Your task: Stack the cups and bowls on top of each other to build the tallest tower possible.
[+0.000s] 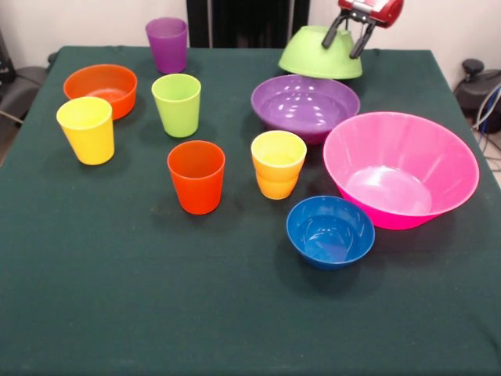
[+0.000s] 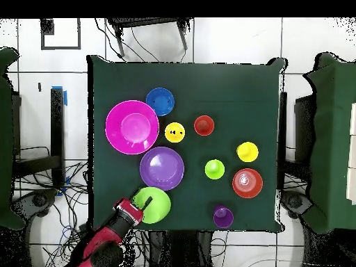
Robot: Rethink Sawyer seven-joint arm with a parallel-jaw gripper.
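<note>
Front view, pincer (image 1: 350,37) gripping upturned green bowl (image 1: 321,53), seemingly empty

The gripper (image 1: 350,37) clasps the rim of the lime green bowl (image 1: 319,53), which is upside down and tilted above the table (image 1: 235,313). The purple bowl (image 1: 304,106) sits just below it, touching the pink bowl (image 1: 400,168).

A red arm (image 2: 104,240) with black joints ends in a red-and-silver head bearing two slim black fingers (image 1: 335,30)
</note>
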